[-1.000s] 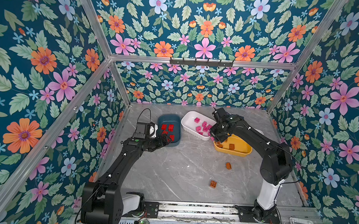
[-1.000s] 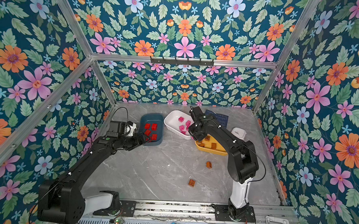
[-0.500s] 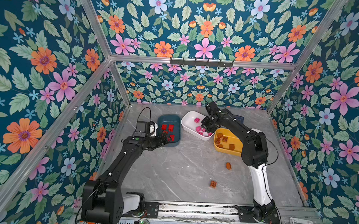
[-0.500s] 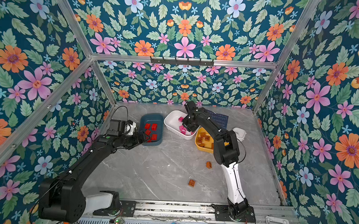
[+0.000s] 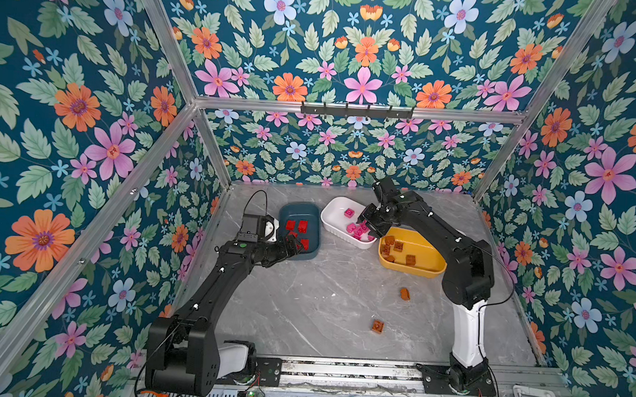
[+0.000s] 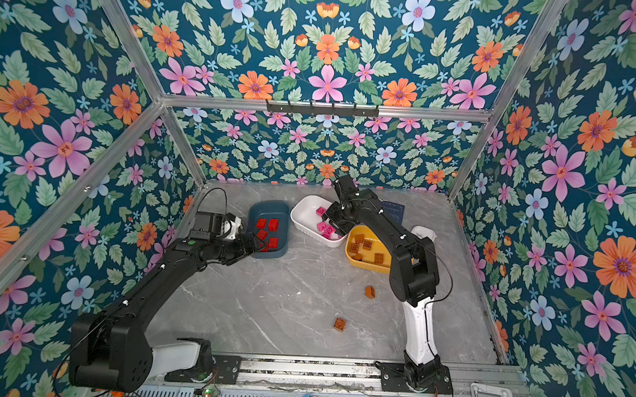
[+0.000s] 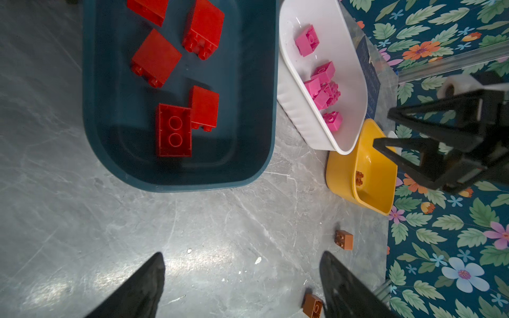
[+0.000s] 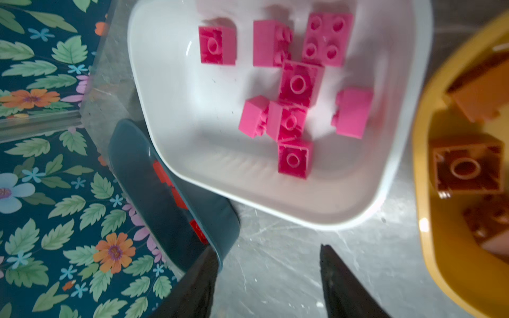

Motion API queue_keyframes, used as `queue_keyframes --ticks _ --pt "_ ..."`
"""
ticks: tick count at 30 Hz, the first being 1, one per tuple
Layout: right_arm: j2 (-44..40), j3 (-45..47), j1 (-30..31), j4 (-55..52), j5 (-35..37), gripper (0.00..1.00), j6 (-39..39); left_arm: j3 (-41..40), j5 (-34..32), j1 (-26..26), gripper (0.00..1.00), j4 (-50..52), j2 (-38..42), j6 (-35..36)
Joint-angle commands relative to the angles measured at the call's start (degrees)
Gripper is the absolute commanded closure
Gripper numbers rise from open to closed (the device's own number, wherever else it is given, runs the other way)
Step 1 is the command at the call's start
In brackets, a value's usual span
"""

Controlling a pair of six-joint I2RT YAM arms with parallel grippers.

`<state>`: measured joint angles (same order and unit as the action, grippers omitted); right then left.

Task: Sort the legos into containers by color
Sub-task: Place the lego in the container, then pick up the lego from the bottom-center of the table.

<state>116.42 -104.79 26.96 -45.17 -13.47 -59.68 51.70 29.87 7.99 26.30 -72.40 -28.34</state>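
**Top views**
- Right gripper (image 5: 368,224) hangs over the near end of the white bin (image 5: 332,216), directly above the pink bricks (image 5: 356,229). Its jaw gap is hard to judge from here.
- Left gripper (image 5: 294,243) sits at the near corner of the teal bin (image 5: 301,206), just beside the red bricks (image 5: 296,226).
- Yellow bin (image 5: 423,269) holds brown bricks (image 5: 398,245). The right arm (image 5: 438,228) covers its far rim.
- 2 loose brown bricks (image 5: 404,294) lie on the table (image 5: 303,310), well apart from both grippers.
- In a top view, a blue card (image 6: 394,211) and a white dish (image 6: 425,233) show past the arm.

**Left wrist**
- Fingers (image 7: 148,289) are spread wide with nothing between them, only bare table.
- 5 red bricks lie in the teal bin, 1 of them cut off at the frame edge.
- 1 loose brown brick is half hidden behind a fingertip.

**Right wrist**
- The picture is blurred.
- Fingers (image 8: 198,289) stand apart and empty.
- 8 pink bricks lie in the white bin, clear of the tips.
- The yellow bin is cut off at the edge.
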Motion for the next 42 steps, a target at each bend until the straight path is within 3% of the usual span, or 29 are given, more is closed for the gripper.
queue_keyframes --ticks 1,10,16,24,32,42 --pt "-6.12 8.23 0.39 -2.2 -0.94 0.37 -0.08 0.0 0.32 0.01 0.12 0.41 0.07 0.65" --pt "-19.91 26.11 8.46 -13.38 0.12 0.31 -2.28 -0.95 0.5 0.01 0.12 0.17 0.24 1.01" --pt "-23.39 34.04 14.84 -15.81 -0.59 0.3 -4.83 -1.53 0.73 0.01 0.12 -0.38 0.06 1.17" --pt "-21.89 40.5 17.12 -12.45 -4.72 0.29 -12.06 -3.6 0.97 0.01 0.12 -0.97 0.49 2.21" --pt "-18.09 44.09 20.06 -6.21 -6.16 0.35 -17.49 -5.77 0.9 0.01 0.12 -3.94 1.89 2.41" --pt "-16.08 45.25 20.09 -3.95 -3.71 0.54 -16.01 -6.52 1.38 0.02 0.12 -5.54 2.84 2.41"
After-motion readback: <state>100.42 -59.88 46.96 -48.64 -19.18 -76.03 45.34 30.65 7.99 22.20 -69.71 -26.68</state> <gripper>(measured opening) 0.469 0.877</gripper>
